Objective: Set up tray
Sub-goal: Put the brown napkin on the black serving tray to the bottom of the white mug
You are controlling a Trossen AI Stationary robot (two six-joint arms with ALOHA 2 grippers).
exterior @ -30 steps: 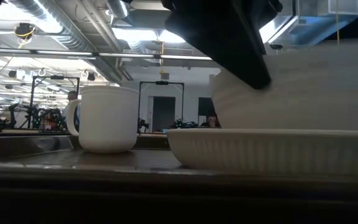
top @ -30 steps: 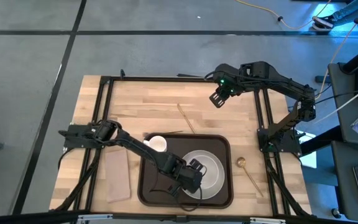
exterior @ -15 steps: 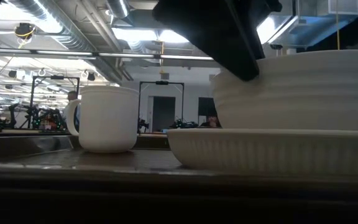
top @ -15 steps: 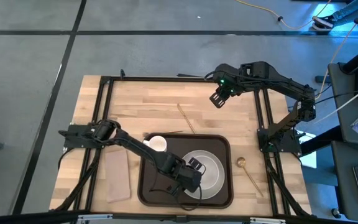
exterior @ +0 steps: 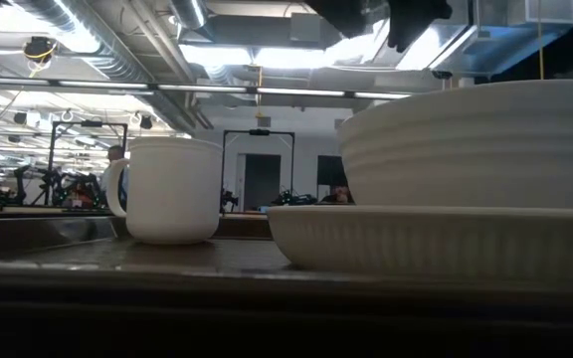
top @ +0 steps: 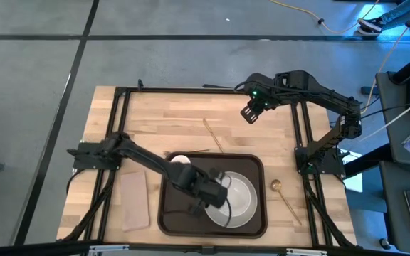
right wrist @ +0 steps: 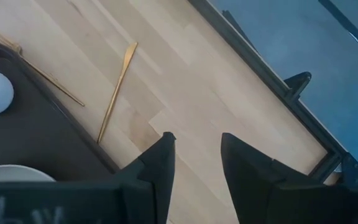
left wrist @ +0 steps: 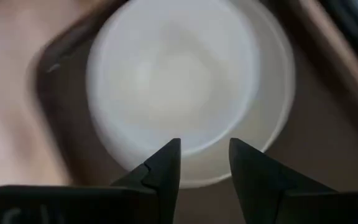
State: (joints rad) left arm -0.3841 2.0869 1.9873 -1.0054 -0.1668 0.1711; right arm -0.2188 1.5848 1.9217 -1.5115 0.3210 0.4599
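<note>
Your left gripper (top: 221,193) hangs over the bowl (top: 235,196) in the tray (top: 168,213), fingers apart (nothing held); right gripper (top: 248,114) waits far back, fingers parted.

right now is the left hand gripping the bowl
No: the left hand hangs above the bowl with its fingers apart and nothing between them.

Grey tiled floor (top: 191,57) surrounds the table; ceiling ducts (exterior: 97,50) hang beyond.
</note>
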